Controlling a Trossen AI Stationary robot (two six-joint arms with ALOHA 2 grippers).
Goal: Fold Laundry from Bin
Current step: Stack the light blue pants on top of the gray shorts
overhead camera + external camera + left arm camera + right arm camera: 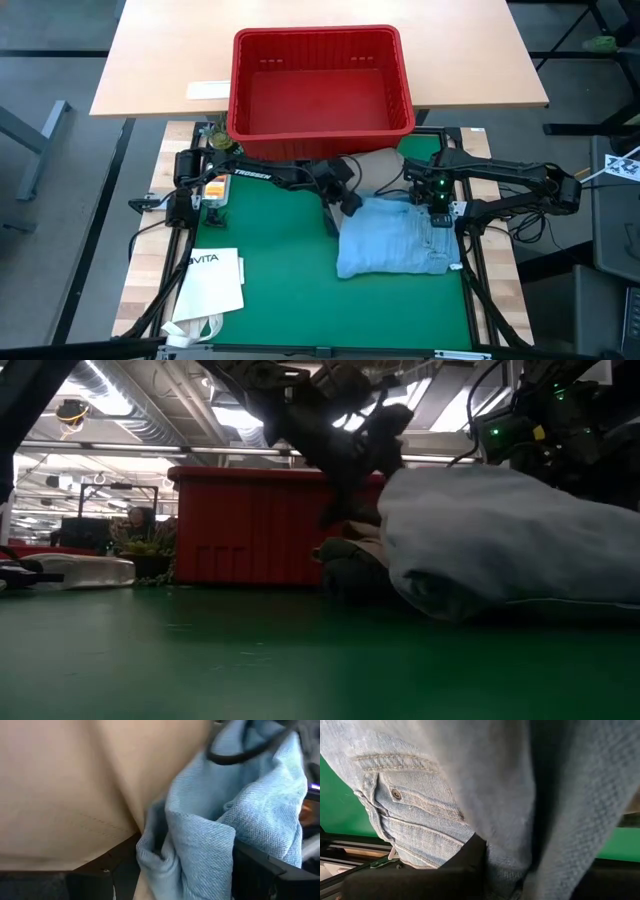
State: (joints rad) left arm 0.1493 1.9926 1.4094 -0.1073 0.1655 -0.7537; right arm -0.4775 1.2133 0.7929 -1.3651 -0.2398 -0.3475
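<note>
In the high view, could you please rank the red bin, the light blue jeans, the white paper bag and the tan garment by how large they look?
1. red bin
2. light blue jeans
3. white paper bag
4. tan garment, mostly hidden by the jeans and arms, so its true size is unsure.

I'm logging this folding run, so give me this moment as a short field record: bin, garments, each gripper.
bin: red crate at the mat's far edge, looks empty
jeans: light blue pile on the green mat
khaki garment: between crate and jeans
left gripper: open, denim between its fingers
right gripper: closed on the jeans
</note>
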